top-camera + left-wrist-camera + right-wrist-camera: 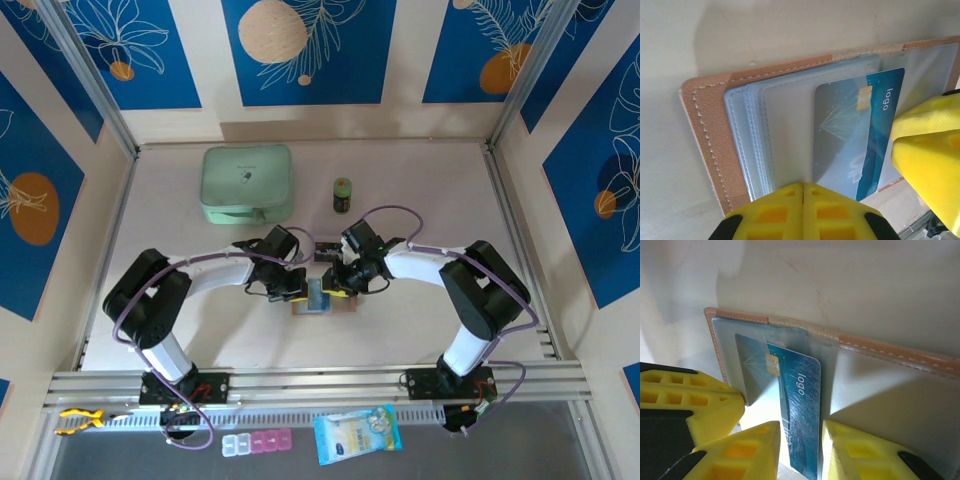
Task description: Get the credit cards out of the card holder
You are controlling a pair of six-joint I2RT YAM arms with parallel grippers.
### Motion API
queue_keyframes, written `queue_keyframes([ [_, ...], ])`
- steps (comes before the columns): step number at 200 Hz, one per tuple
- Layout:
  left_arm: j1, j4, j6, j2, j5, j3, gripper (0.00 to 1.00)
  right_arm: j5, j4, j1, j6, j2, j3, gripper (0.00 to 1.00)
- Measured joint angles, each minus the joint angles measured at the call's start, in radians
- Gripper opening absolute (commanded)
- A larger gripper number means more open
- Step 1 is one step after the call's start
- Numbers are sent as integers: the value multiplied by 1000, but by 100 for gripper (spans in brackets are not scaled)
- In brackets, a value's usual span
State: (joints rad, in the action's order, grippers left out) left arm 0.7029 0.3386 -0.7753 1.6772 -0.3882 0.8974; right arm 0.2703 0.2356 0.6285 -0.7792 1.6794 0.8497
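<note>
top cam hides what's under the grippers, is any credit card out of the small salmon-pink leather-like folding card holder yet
Observer: Not fully. Left wrist view: a dark blue rectangular credit card printed "logo" lies partly under a clear plastic sleeve of the open salmon-pink card holder.
Operator: is the right gripper on it
Observer: Right wrist view: the right gripper has a yellow finger on each side of the card's bare end; whether it pinches, I cannot tell.
Operator: and the left one
Observer: The left gripper is shut, its tips at the sleeves' near edge.
</note>
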Motion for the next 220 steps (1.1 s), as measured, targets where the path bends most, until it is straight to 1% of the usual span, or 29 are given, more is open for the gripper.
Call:
queue_keyframes([
  [59,0,7,0,13,0,15,2,26,-19,-1,-4,23,0,27],
  [164,0,14,1,16,0,20,1,60,-67,-8,-23,25,-18,12],
  [220,0,18,1,17,0,22,1,71,-87,-24,-22,-2,-41,11],
])
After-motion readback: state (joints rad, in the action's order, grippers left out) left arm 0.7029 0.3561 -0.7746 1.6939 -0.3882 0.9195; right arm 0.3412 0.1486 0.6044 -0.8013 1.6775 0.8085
